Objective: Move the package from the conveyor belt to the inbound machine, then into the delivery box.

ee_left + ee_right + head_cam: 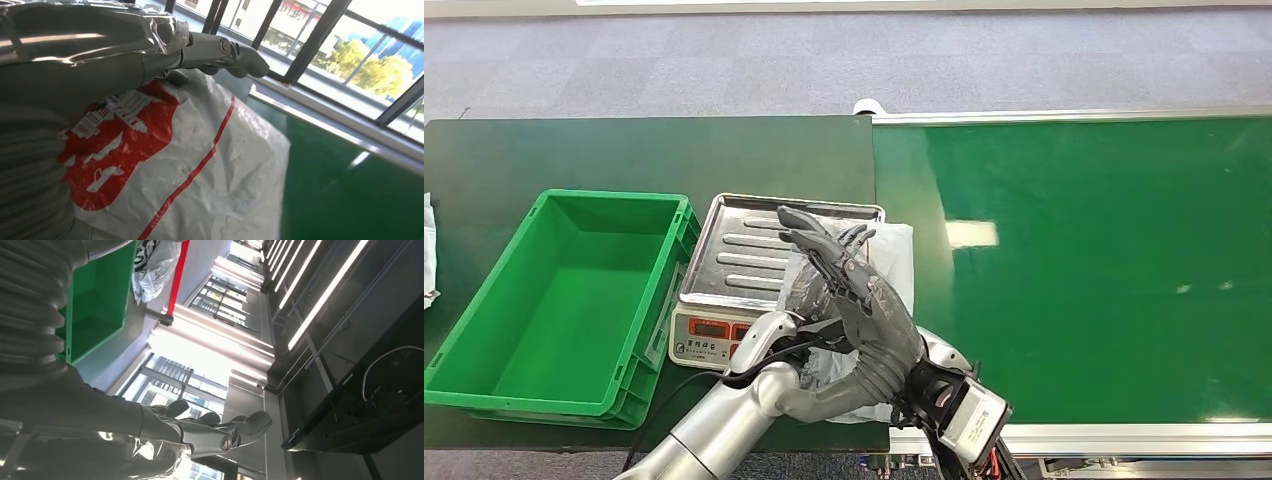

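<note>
The package (896, 255), a white plastic bag with a red print, lies over the right side of the steel tray (744, 250) of the inbound machine and hangs past its edge. My right hand (859, 295) stands raised above it with its fingers spread, holding nothing. My left hand (769, 340) comes in low from the left, mostly hidden under the right hand. In the left wrist view the package (210, 165) sits close under my left hand (100, 55), whose fingers (245, 57) stretch straight over it. The right wrist view shows my right hand (200, 432) with nothing in it.
The green delivery box (554, 200) stands left of the machine, its corner also in the right wrist view (95, 300). The green conveyor belt (1104, 270) runs along the right. Another white bag (429, 250) lies at the table's left edge.
</note>
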### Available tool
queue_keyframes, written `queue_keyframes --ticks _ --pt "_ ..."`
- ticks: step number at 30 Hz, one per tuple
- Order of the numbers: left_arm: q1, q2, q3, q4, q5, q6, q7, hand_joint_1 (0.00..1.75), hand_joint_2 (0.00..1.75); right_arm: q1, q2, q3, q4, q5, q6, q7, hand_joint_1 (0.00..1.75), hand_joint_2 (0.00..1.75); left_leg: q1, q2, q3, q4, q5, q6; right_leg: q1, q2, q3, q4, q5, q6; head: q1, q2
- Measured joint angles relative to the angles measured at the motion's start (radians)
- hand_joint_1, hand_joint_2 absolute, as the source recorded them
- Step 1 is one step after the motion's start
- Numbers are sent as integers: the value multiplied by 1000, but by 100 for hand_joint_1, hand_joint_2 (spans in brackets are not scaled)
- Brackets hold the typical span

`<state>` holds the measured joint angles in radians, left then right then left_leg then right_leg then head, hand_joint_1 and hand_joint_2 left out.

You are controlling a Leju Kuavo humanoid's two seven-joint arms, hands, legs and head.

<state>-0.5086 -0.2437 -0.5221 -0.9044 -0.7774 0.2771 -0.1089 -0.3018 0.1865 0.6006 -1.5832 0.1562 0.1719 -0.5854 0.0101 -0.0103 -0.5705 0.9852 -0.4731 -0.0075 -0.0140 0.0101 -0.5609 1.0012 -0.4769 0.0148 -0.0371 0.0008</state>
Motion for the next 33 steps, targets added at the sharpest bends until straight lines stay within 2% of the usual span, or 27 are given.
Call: queue_keyframes --ticks 6,7,10,11,15,22,27,33 --pt "-46 -16 -13 105 -179 -31 113 3 175 4 3 -6 0 16 5 0 0 175 0 0 0 0 0 0 0 0 1 0 0 0 0 0" --pt "-53 -21 -16 119 -202 -42 131 31 175 5 5 -7 0 18 7 0 0 175 0 0 1 0 0 0 0 0 1 0 0 0 0 0" --pt "-71 -36 -21 157 -245 -88 171 155 175 5 9 -10 0 25 11 0 0 175 0 1 3 0 0 0 0 0 3 0 0 0 0 0" --pt "-77 -41 -22 169 -251 -103 176 171 175 5 9 -10 0 27 12 0 0 175 0 1 4 0 0 0 0 0 4 0 0 0 0 0" --pt "-94 -57 -17 211 -261 -139 180 175 175 7 11 -11 -3 36 14 -1 0 175 0 1 7 0 0 0 0 0 7 0 0 -1 0 0" --pt "-112 -73 23 231 -235 -136 137 175 175 18 11 -15 -18 42 14 -2 0 175 0 1 12 0 0 0 0 0 12 0 1 -1 0 0" --pt "-106 -76 65 224 -150 -121 52 175 175 21 11 -21 -23 43 14 -2 0 175 0 0 12 0 0 0 0 0 12 0 1 -1 0 0" --pt "-60 -74 109 160 -6 -110 -54 175 175 22 11 -22 -24 43 14 -6 0 175 0 0 8 0 0 0 0 0 9 0 1 -1 0 0"
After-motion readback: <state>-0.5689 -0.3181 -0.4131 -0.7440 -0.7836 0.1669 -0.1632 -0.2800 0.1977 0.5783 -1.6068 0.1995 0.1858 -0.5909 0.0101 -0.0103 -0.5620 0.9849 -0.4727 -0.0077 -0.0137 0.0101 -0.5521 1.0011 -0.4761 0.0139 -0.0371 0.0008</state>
